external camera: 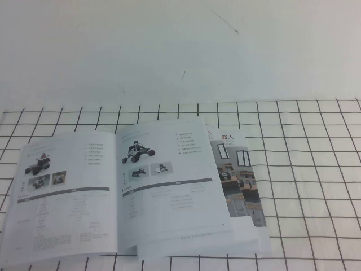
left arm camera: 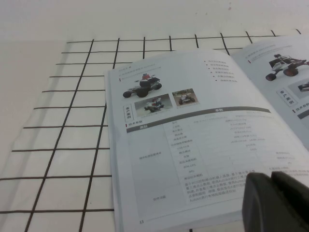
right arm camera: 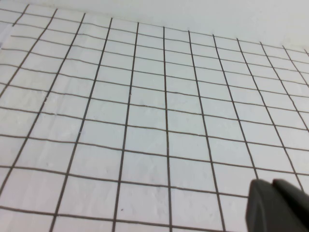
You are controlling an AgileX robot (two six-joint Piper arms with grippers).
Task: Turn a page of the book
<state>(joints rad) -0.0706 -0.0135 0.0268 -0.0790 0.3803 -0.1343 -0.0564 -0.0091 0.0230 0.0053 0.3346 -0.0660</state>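
Observation:
The book (external camera: 67, 197) lies open and flat on a black-gridded white cloth (external camera: 304, 169). Its right-hand page (external camera: 169, 186) shows a black wheeled rover, two small photos and a grey bar. The left-hand leaf shows a similar rover with red on it. In the left wrist view the book (left arm camera: 193, 140) fills the middle and the page (left arm camera: 289, 82) shows at the edge. My left gripper (left arm camera: 270, 176) is shut and empty, well above the table, in front of the book. My right gripper (right arm camera: 271, 182) is shut and empty above bare cloth (right arm camera: 145, 121). Neither arm shows in the high view.
Under the book's right side, further sheets with coloured photos (external camera: 243, 186) stick out toward the right. The gridded cloth spreads to the right of the book and in front of it. Behind the cloth is plain white table (external camera: 180, 51).

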